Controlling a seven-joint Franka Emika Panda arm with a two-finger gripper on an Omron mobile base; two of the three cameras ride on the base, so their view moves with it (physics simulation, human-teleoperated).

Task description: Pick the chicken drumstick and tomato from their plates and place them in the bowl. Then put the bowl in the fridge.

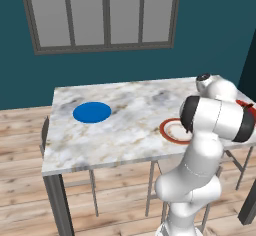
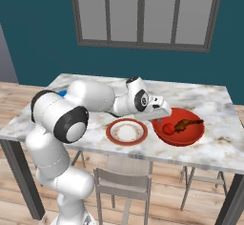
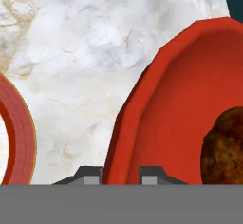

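Hand view has the tool [image 3: 116,173] sitting right at the rim of the bowl [image 3: 156,118], one dark tip either side of the wall, squeezed nearly together, so it looks clamped on that rim. The chicken drumstick [image 3: 225,144] shows at the right edge of the frame, inside the bowl.

Right base view confirms it: the tomato [image 2: 168,128] and the drumstick both lie in the bowl at center right on the counter [image 2: 214,106], with the white plate [image 2: 127,131] just left of it and bare. The blue plate [image 1: 92,112] sits at left center of the left base view, bare too.

So the step is probably carrying the bowl to the fridge. A one-sided rim pinch will likely want to tip, so the robot should lift slowly, keep it level, and watch that round tomato for rolling.
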